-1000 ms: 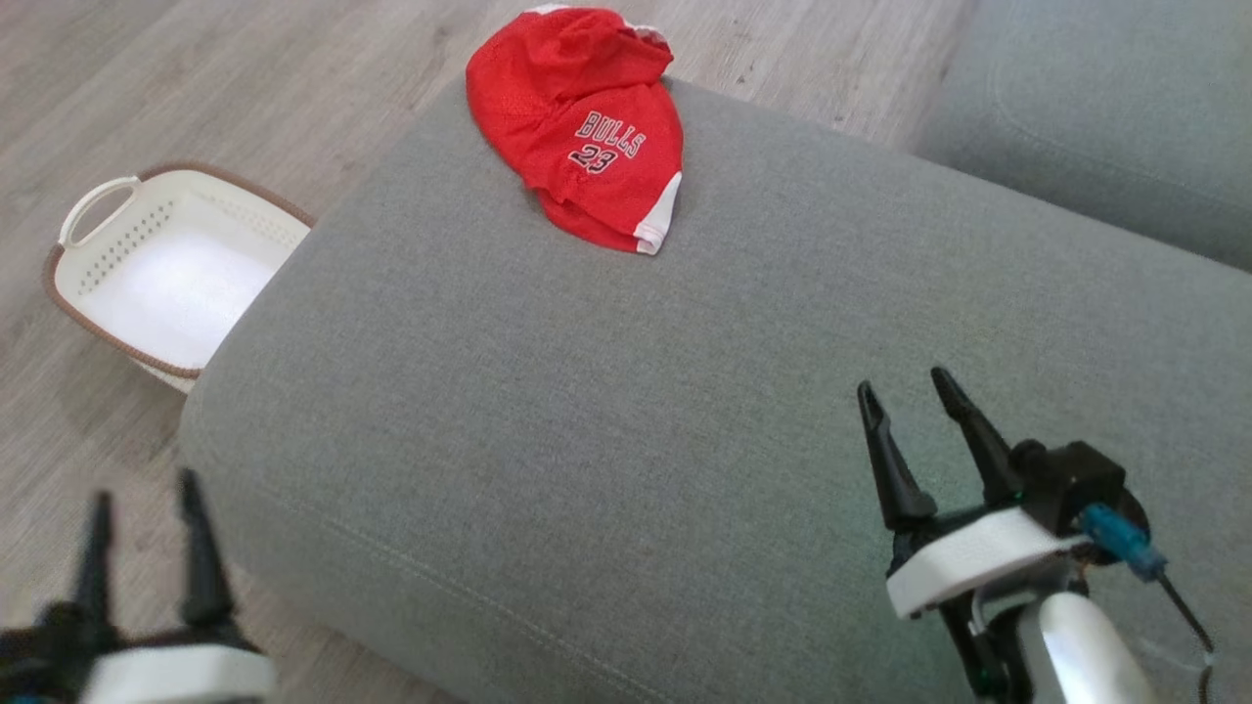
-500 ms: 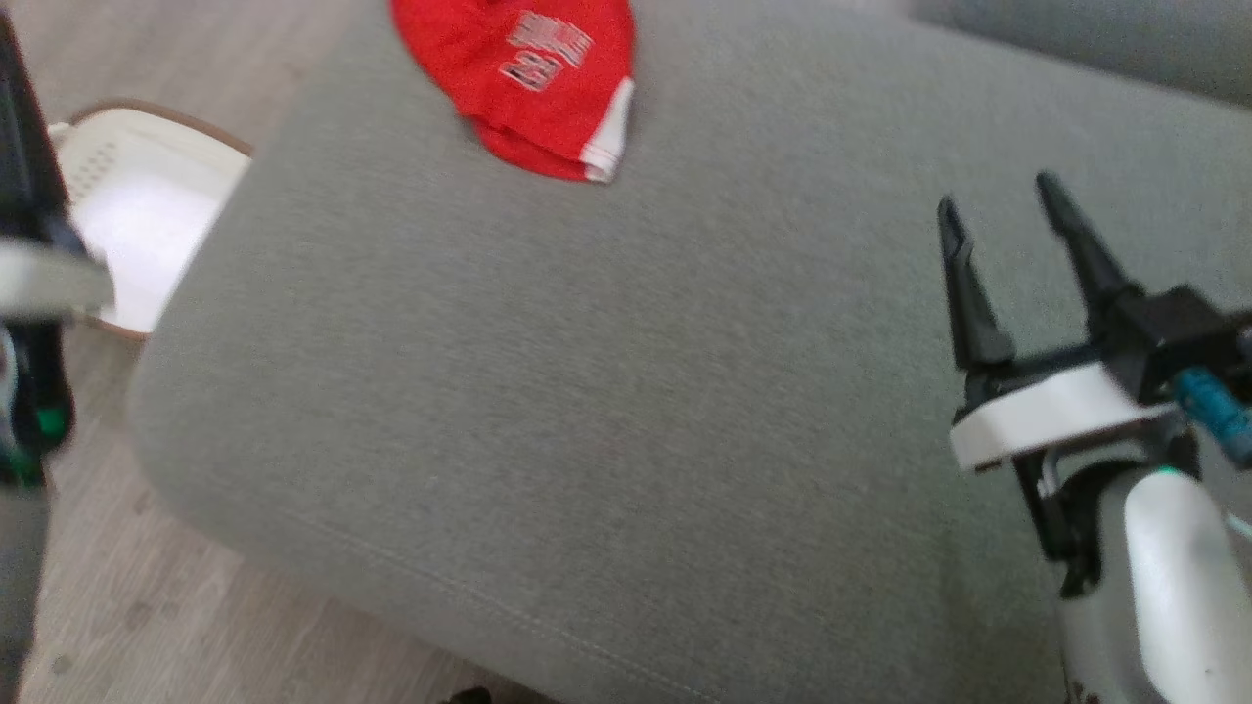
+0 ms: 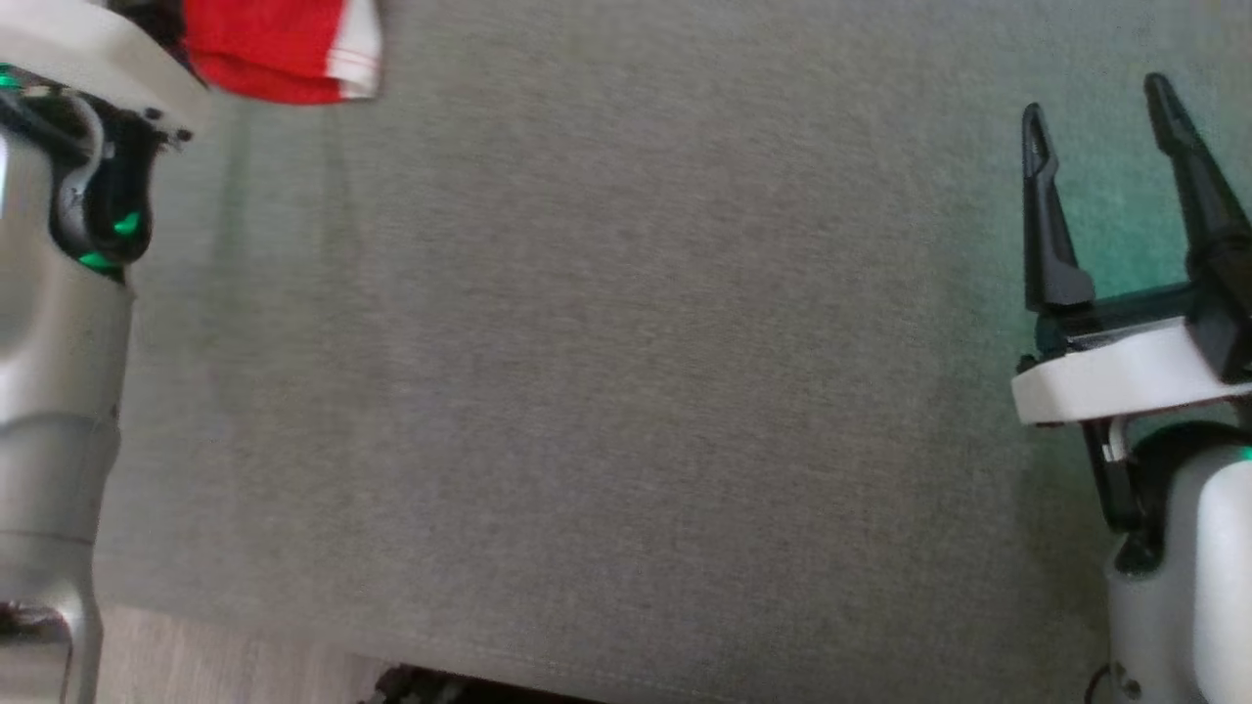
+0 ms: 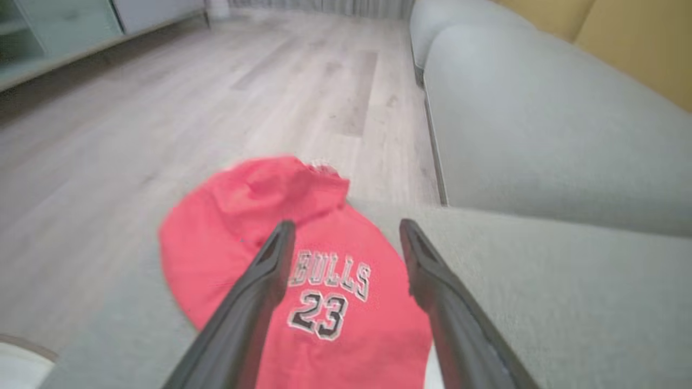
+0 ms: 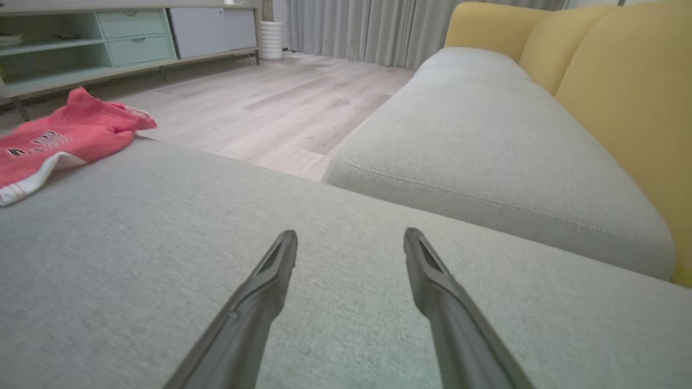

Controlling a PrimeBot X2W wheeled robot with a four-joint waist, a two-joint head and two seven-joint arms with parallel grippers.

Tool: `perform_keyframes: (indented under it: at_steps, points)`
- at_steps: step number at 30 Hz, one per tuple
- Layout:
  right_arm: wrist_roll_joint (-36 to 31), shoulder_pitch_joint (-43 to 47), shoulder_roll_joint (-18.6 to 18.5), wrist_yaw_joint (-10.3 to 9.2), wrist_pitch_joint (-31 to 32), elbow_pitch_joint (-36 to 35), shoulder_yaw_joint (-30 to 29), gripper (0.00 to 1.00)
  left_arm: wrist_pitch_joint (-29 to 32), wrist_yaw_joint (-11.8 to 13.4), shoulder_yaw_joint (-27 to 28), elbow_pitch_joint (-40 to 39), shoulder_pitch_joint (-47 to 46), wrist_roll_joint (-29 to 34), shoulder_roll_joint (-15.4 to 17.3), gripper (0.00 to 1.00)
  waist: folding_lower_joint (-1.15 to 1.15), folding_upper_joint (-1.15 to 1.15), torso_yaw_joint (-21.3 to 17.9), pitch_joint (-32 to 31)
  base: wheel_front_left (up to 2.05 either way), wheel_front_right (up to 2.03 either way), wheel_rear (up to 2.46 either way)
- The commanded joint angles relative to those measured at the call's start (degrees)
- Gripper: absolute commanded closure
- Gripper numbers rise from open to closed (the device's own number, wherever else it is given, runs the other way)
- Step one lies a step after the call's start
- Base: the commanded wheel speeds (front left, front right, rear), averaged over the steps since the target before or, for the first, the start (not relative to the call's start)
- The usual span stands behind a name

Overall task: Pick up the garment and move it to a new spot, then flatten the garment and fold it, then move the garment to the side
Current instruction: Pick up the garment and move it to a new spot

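The garment [image 4: 324, 281] is a crumpled red mesh piece with white trim, lettered BULLS 23. It lies at the far edge of a grey cushion [image 3: 606, 372]. My left gripper [image 4: 346, 232] hangs open just above it, fingers straddling the lettering, nothing held. In the head view the garment's [image 3: 284, 49] white-trimmed hem peeks out at the top left beside my left forearm [image 3: 59, 293]. My right gripper [image 3: 1100, 98] stands open over bare cushion at the right, well away from the garment [image 5: 59, 140]; in the right wrist view it [image 5: 350, 237] is empty.
A second grey cushion [image 5: 486, 135] with yellow backrests [image 5: 627, 92] lies to the right across a gap of wooden floor [image 5: 259, 108]. A low cabinet [image 5: 108, 43] and curtains stand at the far wall. A white rim [image 4: 16, 362] shows at the left wrist view's lower left.
The head camera has tilted down and shifted, so the garment slid to the top left. My left arm has moved toward the garment; the right gripper has moved forward. Both stay open.
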Motion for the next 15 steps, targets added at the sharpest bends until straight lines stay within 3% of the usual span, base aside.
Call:
perform_keyframes:
  at_steps: [1,6,12,13,14,15]
  points:
    - [-0.5,-0.1,0.0,0.37,0.4,-3.4,1.3,0.0,0.9,-0.9,1.1,0.5,-2.6,-0.1,2.9,0.0,-0.03,0.0,-3.8,4.6,0.0,0.0,0.0]
    - [-0.8,0.3,0.0,0.37,0.4,-5.2,0.6,0.0,3.4,-2.7,-1.2,5.3,-4.4,-2.1,2.4,0.0,-0.03,0.0,-4.6,6.8,0.0,0.0,0.0]
    - [-0.4,0.5,0.0,0.37,0.2,-5.8,0.3,0.0,6.9,-3.1,-3.4,10.8,-5.4,-2.7,3.6,0.0,-0.03,0.0,-5.5,8.2,0.0,0.0,0.0]
    - [-0.4,0.4,0.0,0.37,0.1,-5.8,0.2,0.0,7.4,-3.1,-3.8,11.7,-5.5,-2.4,4.0,0.04,-0.03,0.0,-5.7,8.3,0.0,0.0,0.0]
    - [-0.3,0.4,0.0,0.37,0.0,-5.8,0.1,0.0,7.7,-3.1,-4.0,12.5,-5.6,-2.4,4.3,0.55,-0.03,0.0,-5.8,8.4,0.0,0.0,0.0]
    - [-0.3,0.4,0.0,0.37,-0.1,-5.8,-0.1,0.0,7.6,-3.1,-3.9,13.2,-5.8,-2.4,4.6,0.91,-0.03,0.0,-5.9,8.4,0.0,0.0,0.0]
